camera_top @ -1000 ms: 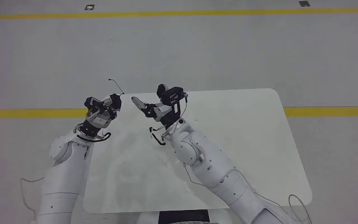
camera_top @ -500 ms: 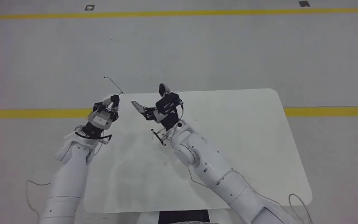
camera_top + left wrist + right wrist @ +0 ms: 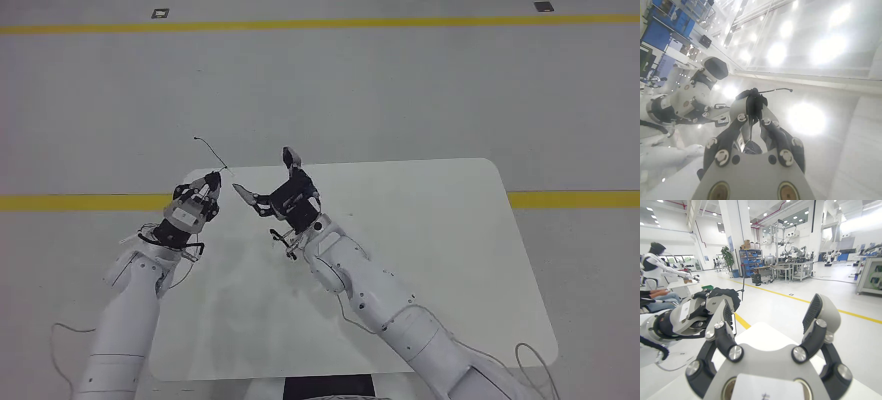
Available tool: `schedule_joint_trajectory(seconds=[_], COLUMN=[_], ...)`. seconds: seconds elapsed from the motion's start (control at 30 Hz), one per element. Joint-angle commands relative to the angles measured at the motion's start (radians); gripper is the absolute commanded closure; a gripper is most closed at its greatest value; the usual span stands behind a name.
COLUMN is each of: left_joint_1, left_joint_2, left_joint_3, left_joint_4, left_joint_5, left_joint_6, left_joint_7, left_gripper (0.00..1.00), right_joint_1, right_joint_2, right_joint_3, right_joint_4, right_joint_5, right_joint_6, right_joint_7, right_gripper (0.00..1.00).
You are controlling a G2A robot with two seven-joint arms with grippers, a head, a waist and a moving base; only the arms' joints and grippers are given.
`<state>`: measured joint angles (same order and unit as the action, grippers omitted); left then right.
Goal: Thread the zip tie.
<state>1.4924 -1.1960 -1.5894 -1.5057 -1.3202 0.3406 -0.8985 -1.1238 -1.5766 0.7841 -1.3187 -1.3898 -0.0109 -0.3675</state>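
My left gripper (image 3: 210, 181) is shut on a thin black zip tie (image 3: 209, 151) at the table's far left corner, held above the tabletop. The tie's free length sticks out from the fingertips, ending in its small head (image 3: 790, 90). In the left wrist view the left gripper (image 3: 755, 98) pinches the zip tie (image 3: 772, 91) near one end. My right gripper (image 3: 262, 178) hangs open just to the right of the left one, its fingers spread wide with nothing between them. From the right wrist view the right gripper (image 3: 770, 311) faces the left gripper (image 3: 728, 298), and the zip tie (image 3: 743, 285) stands upright.
The white table (image 3: 420, 260) spreads out to the right and toward the front. A yellow floor line (image 3: 570, 199) runs behind it. The grippers are raised at the table's far left corner (image 3: 222, 172).
The left gripper has moved right with the zip tie, closer to the right gripper. The right gripper has turned and shifted slightly left, and the gap between them has narrowed.
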Motion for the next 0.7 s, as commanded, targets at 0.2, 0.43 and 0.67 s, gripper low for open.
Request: schedule_joint_trajectory(seconds=[0.2,0.43,0.67], left_joint_1=[0.0,0.009,0.009], left_joint_2=[0.012,0.026,0.039], left_joint_3=[0.021,0.04,0.055], left_joint_4=[-0.01,-0.019,-0.019], left_joint_5=[-0.078,-0.095,-0.114], left_joint_6=[-0.001,-0.001,-0.001], left_joint_7=[0.042,0.053,0.058], left_gripper=[1.0,1.0,1.0], right_joint_1=[0.024,0.049,0.062], right_joint_2=[-0.008,-0.02,-0.03], right_joint_3=[-0.021,-0.036,-0.044], right_joint_4=[0.021,0.053,0.074], right_joint_5=[-0.089,-0.119,-0.14], right_joint_6=[0.012,0.026,0.024], right_joint_7=[0.01,0.008,0.013], right_gripper=[0.52,0.67,0.73])
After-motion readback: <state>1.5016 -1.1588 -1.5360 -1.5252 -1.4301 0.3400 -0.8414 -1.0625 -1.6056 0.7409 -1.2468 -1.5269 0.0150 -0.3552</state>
